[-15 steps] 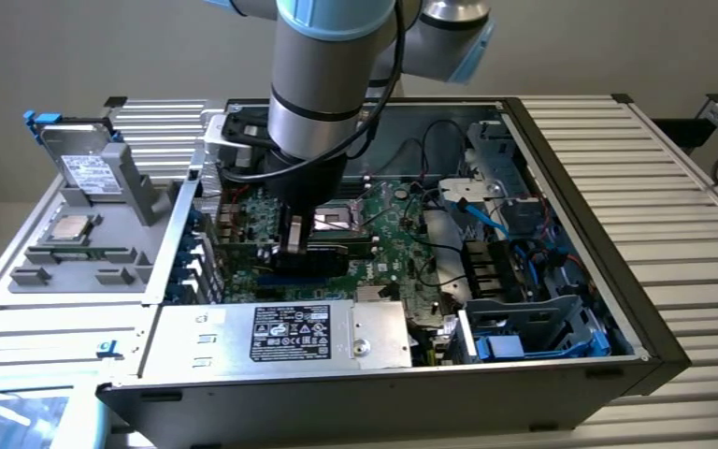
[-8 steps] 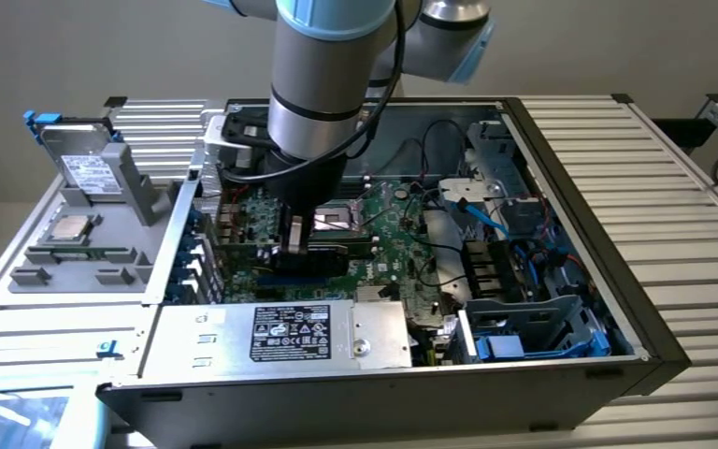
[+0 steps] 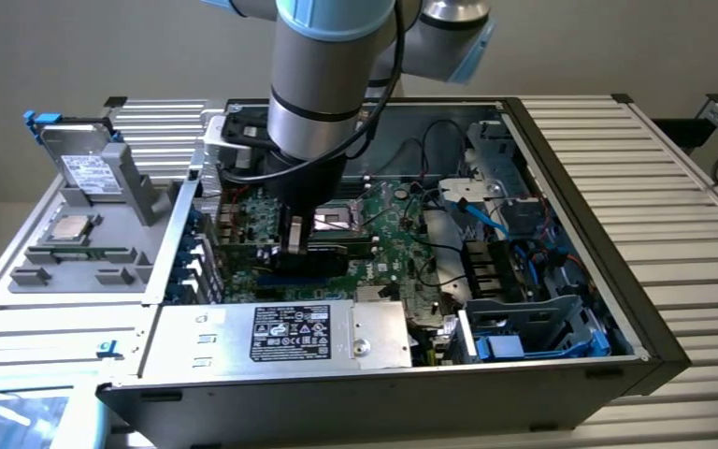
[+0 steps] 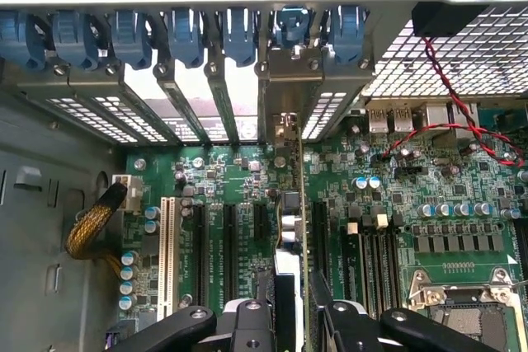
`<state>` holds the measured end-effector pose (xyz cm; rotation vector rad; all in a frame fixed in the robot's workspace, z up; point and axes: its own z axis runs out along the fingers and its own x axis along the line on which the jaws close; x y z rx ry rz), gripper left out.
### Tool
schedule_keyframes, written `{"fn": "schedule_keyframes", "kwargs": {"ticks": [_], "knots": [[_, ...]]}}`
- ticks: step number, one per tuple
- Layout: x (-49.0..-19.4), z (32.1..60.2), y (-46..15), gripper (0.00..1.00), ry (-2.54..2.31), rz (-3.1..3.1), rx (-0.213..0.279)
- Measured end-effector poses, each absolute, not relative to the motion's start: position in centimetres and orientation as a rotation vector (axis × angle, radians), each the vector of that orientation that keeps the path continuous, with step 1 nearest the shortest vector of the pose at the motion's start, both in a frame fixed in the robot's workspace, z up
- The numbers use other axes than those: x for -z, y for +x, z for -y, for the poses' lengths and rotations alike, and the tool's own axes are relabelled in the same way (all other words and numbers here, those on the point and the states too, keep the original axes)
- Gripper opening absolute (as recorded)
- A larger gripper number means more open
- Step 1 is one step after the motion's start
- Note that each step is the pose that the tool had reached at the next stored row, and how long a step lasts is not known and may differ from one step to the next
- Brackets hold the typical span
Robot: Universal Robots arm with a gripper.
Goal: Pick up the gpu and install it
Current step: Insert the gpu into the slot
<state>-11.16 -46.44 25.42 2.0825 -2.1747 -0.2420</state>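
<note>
jaws clamped on the gpu (image 4: 287, 228), card upright on edge inside open computer case (image 3: 372, 402), at the motherboard (image 4: 363, 162) slots

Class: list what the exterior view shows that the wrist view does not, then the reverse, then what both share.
Exterior view's own: the robot arm reaching down into the open case, the labelled power supply, and the grey hard drive standing in a fixture outside the case, at the exterior view's left.
Wrist view's own: the yellow braided cable and the white expansion slot.
Shared: the green motherboard, and the gripper closed on the gpu, which stands on edge among the slots.
</note>
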Motion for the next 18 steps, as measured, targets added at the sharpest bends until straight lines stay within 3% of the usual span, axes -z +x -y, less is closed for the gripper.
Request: {"fn": "schedule_keyframes", "kwargs": {"ticks": [18], "knots": [[-25.20,46.61,-11.55,0.28,2.083,2.175,0.242]]}}
